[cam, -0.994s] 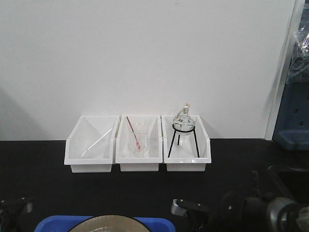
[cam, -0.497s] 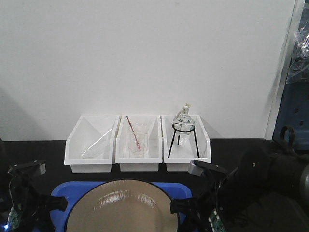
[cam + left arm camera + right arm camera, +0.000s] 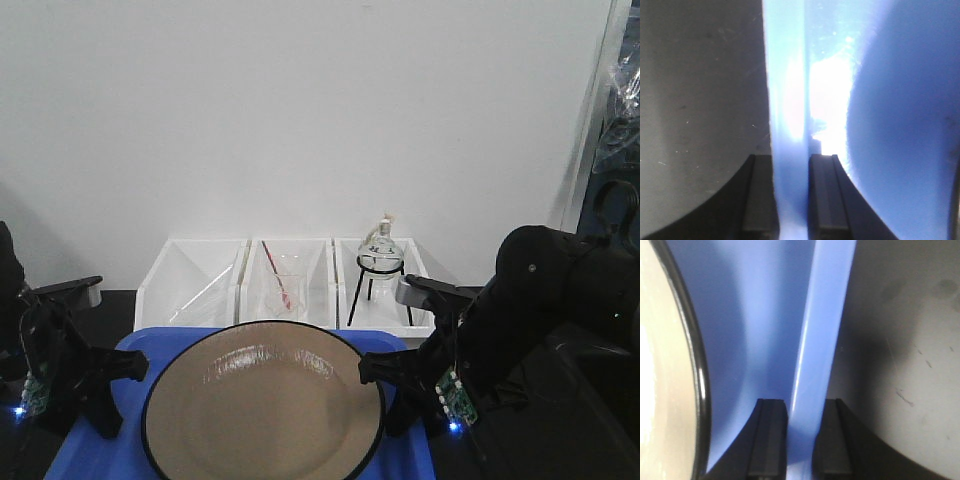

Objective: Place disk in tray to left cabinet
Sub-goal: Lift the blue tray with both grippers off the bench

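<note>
White wall (image 3: 300, 120), black tabletop (image 3: 118, 300): tray (image 3: 150, 338) held by both side rims.
Left gripper (image 3: 790, 165) and right gripper (image 3: 805, 410) each clamp one rim, likely to balance the disk (image 3: 265, 405).

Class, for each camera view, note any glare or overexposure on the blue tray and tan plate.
Front view: a pale reflection streaks the round glossy tan plate. Left wrist view: white glare washes out the flat blue plastic tray beside its rim. Right wrist view: the plate is overexposed to near white, the tray rim crisp.
</note>
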`<state>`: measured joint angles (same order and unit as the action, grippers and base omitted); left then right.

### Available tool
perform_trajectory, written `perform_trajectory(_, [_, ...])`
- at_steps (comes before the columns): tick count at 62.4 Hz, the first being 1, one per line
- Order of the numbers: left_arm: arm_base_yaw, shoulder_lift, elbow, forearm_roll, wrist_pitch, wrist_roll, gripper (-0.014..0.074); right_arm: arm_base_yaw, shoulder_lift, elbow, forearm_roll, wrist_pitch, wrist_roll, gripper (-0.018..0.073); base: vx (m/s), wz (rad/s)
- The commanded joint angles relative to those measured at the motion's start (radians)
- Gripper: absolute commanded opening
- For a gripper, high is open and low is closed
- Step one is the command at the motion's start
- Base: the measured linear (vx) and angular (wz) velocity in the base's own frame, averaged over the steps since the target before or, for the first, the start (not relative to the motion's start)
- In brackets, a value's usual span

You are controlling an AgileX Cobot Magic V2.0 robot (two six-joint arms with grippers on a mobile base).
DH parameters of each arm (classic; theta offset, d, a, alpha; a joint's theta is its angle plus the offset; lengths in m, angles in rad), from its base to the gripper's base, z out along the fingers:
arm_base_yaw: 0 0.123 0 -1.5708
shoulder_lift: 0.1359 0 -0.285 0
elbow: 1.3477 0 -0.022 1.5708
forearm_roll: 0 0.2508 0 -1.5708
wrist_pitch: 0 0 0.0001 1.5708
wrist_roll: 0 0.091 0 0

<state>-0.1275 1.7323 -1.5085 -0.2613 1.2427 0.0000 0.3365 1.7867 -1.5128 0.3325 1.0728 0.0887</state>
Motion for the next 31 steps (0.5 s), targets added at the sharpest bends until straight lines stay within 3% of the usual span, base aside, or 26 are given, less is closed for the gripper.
perform_trajectory(1, [-0.011, -0.055, -0.038, -0.046, 0.004, -0.011, -0.0001, 0.0, -0.06, -0.046, 0.034, -0.004, -0.012, -0.0003, 0.0, 0.0])
perform_trajectory(31, [-0.011, -0.068, -0.038, -0.049, 0.01, -0.016, 0.0, 0.0, -0.06, -0.102, 0.036, 0.043, 0.016, -0.0002, 0.0, 0.0])
